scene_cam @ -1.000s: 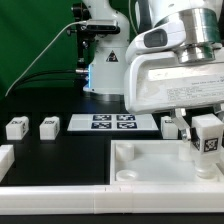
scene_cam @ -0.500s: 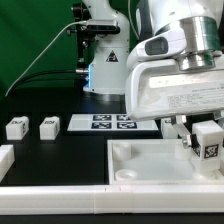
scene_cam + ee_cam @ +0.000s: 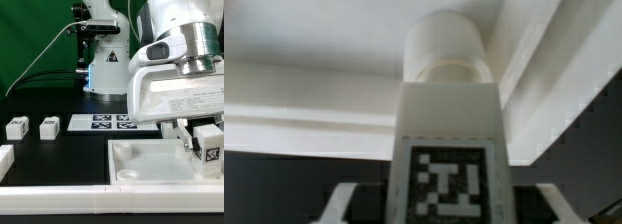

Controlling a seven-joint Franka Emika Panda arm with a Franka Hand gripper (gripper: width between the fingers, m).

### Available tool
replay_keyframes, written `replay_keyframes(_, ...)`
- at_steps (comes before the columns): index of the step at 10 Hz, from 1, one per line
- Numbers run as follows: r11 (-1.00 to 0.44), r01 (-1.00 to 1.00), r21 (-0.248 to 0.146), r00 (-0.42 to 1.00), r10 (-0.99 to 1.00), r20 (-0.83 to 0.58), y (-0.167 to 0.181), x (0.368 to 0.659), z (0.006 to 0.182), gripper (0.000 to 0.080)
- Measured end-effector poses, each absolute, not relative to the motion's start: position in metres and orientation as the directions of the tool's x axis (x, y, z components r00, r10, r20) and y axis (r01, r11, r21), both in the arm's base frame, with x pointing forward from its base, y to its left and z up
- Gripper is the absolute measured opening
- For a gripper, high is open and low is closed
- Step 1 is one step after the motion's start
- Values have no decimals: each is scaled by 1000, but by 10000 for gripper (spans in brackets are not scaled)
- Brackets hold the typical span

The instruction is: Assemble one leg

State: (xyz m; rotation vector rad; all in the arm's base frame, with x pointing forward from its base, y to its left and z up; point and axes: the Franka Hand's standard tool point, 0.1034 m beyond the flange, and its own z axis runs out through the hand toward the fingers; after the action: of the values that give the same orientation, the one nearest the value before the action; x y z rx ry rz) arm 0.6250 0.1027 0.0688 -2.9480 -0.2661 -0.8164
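My gripper (image 3: 204,150) is shut on a leg (image 3: 210,140), a small white block with a black-and-white tag facing the camera. It holds the leg down against the right end of the large white tray-like piece (image 3: 150,162). In the wrist view the leg (image 3: 450,120) runs out from between the fingers (image 3: 352,198), and its round end points at an inner corner of the tray-like piece (image 3: 313,90). Two more legs (image 3: 16,127) (image 3: 49,127) stand at the exterior view's left. Another (image 3: 170,125) stands behind the gripper, partly hidden.
The marker board (image 3: 110,122) lies on the black table behind the tray-like piece. A white part (image 3: 5,157) sits at the exterior view's left edge. A white rail (image 3: 60,200) runs along the front. The arm's base and cables stand at the back.
The gripper has moved slightly down, with the leg still in it. The tray-like piece has also shifted slightly.
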Motion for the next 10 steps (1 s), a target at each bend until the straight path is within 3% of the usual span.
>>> replay_keyframes(3, -981, 192, -17, 830, 153, 537, 111, 618, 68, 294)
replay_keyframes(4, -981, 193, -16, 831, 154, 535, 111, 616, 66, 376)
replay_keyframes(5, -981, 193, -16, 832, 155, 533, 110, 615, 65, 513)
replay_keyframes(6, -981, 193, -16, 832, 155, 532, 110, 614, 65, 513)
replay_keyframes(7, -981, 194, -15, 833, 157, 531, 109, 614, 64, 624)
replay_keyframes(10, -981, 196, -8, 831, 162, 532, 104, 613, 67, 648)
